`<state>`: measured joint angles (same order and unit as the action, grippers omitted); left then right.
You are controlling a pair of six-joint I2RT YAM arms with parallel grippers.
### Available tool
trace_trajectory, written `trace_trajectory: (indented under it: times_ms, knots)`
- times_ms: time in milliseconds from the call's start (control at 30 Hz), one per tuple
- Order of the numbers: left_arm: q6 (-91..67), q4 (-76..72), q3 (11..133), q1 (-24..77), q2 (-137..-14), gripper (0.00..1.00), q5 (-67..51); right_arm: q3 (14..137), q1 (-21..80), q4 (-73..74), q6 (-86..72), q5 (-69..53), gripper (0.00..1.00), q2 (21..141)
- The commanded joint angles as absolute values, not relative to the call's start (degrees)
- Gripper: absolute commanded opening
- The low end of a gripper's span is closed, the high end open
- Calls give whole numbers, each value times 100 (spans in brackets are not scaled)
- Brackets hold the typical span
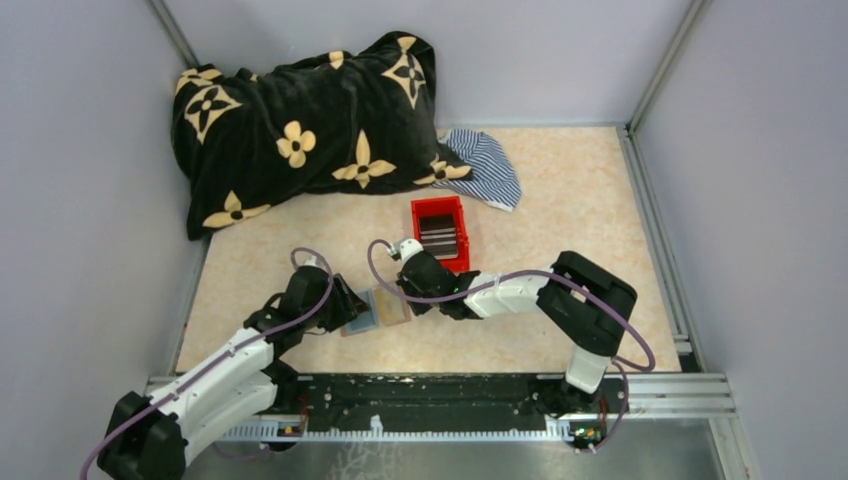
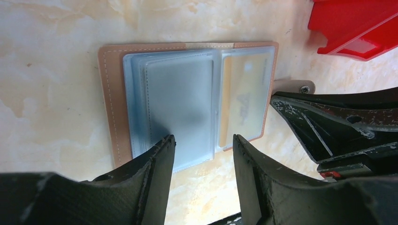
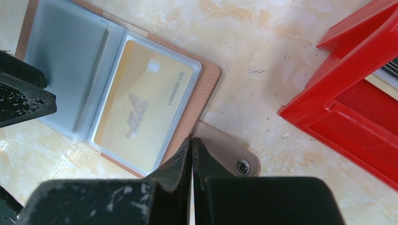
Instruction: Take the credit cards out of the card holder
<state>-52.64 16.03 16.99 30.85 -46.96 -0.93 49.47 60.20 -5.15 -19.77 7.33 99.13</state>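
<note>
Card holder: the card holder lies open on the table, between the two grippers, grey-blue sleeves facing up.
Card: an orange-tan card sits inside the clear pocket of the panel nearest the right gripper.
Left gripper: the left gripper has its jaws apart – its fingertips hang over the near edge of the sleeves.
Right gripper: the right gripper is closed, its tips at the holder's edge where the snap strap starts – whether it pinches anything is unclear.
Red bin: the red bin stands just beyond, with dark cards inside.
</note>
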Motion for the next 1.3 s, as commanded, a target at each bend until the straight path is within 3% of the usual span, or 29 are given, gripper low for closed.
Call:
trace_trajectory:
  times_ms: [0, 367, 567, 633, 733, 800, 1267]
  knots:
    - [-5448, 1998, 1336, 3111, -4552, 56, 123, 4939, 6023, -648, -2032, 575, 0, 9717]
    - [-5415, 1930, 1318, 3119, -4629, 54, 123, 5108, 6100, -580, -1982, 550, 0, 9736]
    - [-5421, 1846, 1261, 3111, -4621, 53, 65, 4997, 6113, -573, -2042, 876, 0, 9176]
    - [-5421, 1785, 1245, 3114, -4619, 53, 23, 5001, 6111, -566, -2105, 812, 11, 9065]
    - [-5420, 1767, 1256, 3111, -4580, 53, -4, 4993, 6110, -605, -2272, 609, 39, 8959]
    - [-5429, 1759, 1251, 3112, -4524, 52, -16, 5007, 6087, -659, -2354, 385, 49, 8992]
    - [-5411, 1780, 1232, 3116, -4387, 52, -52, 4973, 5899, -1264, -2873, -649, 53, 10260]
